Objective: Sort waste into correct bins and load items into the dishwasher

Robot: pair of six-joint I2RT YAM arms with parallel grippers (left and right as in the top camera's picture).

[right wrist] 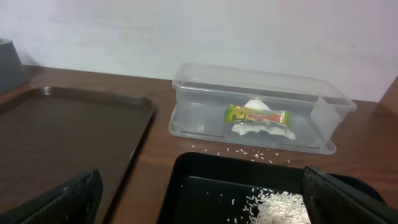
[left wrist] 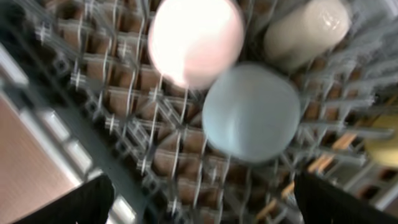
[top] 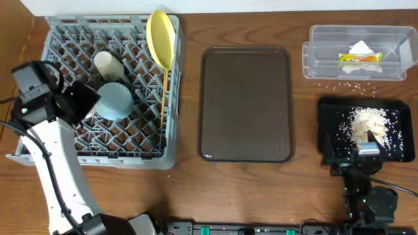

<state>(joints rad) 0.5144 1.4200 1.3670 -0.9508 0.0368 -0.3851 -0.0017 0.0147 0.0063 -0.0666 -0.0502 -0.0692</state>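
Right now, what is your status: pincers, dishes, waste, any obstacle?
Both pincers open, empty: left pincer over dish rack, right pincer above black tray. Dishes racked, wrapper and napkin in clear tub. Stray crumbs on table.

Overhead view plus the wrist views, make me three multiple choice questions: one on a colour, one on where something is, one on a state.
1. What colour is the plate standing on edge in the dish rack?
A red
B pale yellow
C black

2. Where does the snack wrapper lie?
A in the dish rack
B on the plate
C in the clear tub

3. How is the left tool?
A shut on the plate
B open, holding nothing
C shut on the snack wrapper

Answers:
1 B, the plate shows pale yellow against the grey dish rack.
2 C, the snack wrapper is seen inside the clear tub's walls.
3 B, its fingers stand wide apart over the dish rack with nothing between them.
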